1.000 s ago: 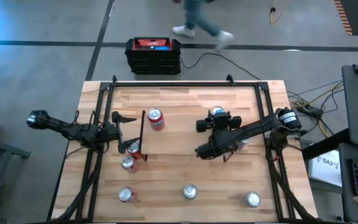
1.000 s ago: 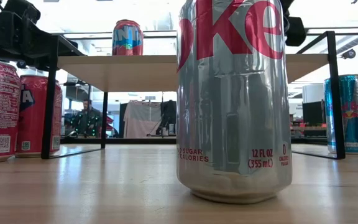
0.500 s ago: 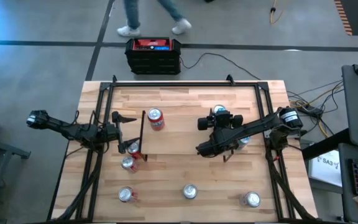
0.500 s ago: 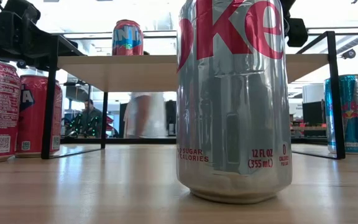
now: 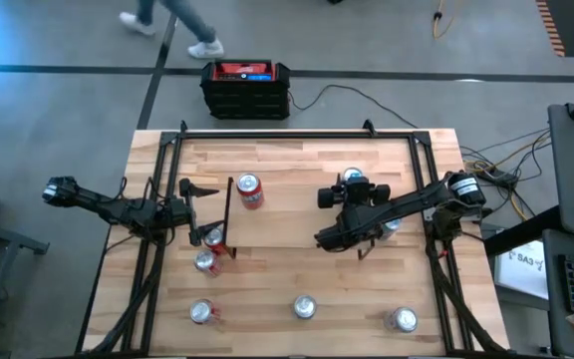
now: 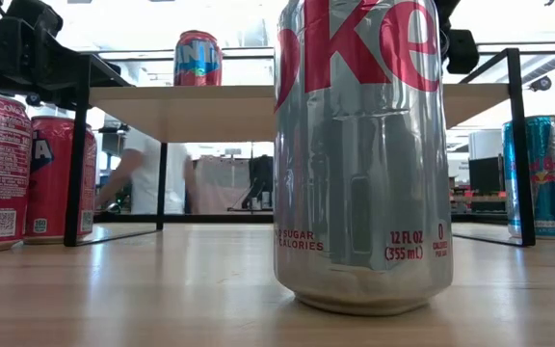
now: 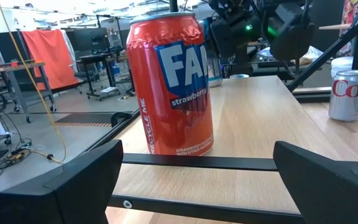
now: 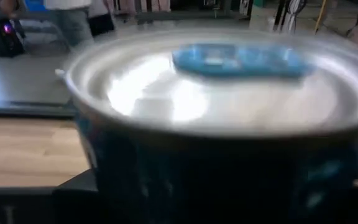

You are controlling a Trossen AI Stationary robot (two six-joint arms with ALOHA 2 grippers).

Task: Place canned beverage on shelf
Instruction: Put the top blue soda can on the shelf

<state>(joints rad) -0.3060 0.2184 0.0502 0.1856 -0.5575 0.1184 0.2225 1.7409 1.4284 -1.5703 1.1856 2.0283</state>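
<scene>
The shelf (image 5: pixel 287 214) is a light-wood board on black legs in the middle of the table. A red Fanta can (image 5: pixel 250 189) stands upright on its left part and also shows in the left wrist view (image 7: pixel 169 84). My left gripper (image 5: pixel 199 189) is open and level at the shelf's left end, with the can a short way beyond its fingers. My right gripper (image 5: pixel 350 191) is over the shelf's right part, shut on a dark blue can (image 5: pixel 353 177). That can's silver top (image 8: pixel 229 81) fills the right wrist view. My right gripper holds the dark blue can by its body below the rim (image 8: pixel 216 168); the can itself hides the fingers. It comes level from the table's right side. The can is upright over the shelf board. Whether its base rests on the board cannot be told.
A big Diet Coke can (image 6: pixel 359 154) stands at the table's near edge, also in the high view (image 5: pixel 304 307). Red cans (image 5: pixel 207 249) stand left of the shelf, with more near the front (image 5: pixel 202 311), (image 5: pixel 402 319). A blue can (image 6: pixel 545 173) stands just past the shelf's right end. A black-and-red box (image 5: pixel 246 88) is behind the table.
My right gripper has crept a little toward the table's right and far side, carrying the blue can upright. A person beyond the table has walked toward the left.
</scene>
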